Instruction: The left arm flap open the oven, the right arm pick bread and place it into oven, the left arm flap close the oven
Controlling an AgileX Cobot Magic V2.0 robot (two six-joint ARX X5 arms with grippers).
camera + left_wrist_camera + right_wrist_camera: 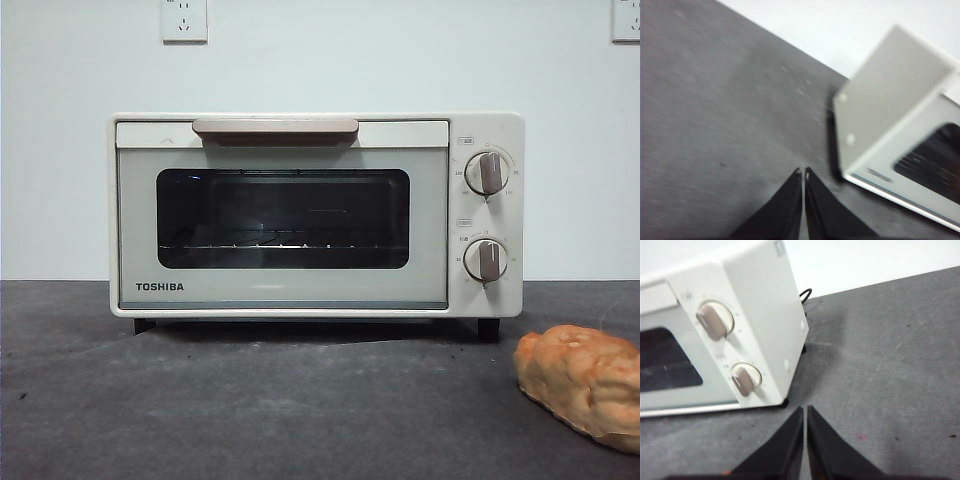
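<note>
The cream Toshiba oven (300, 215) stands at the middle of the dark table with its door closed and its beige handle (275, 127) along the top edge. The golden-orange bread (585, 380) lies on the table at the front right, partly cut off by the picture's edge. My left gripper (803, 172) is shut, above the table off the oven's (890, 115) left side. My right gripper (805, 409) is shut too, off the oven's (740, 315) right side near the two knobs. Neither gripper shows in the front view.
The grey table top (250, 400) spreads in front of the oven. A white wall with two sockets (184, 20) stands behind. A black power cable (805, 294) runs behind the oven's right rear corner.
</note>
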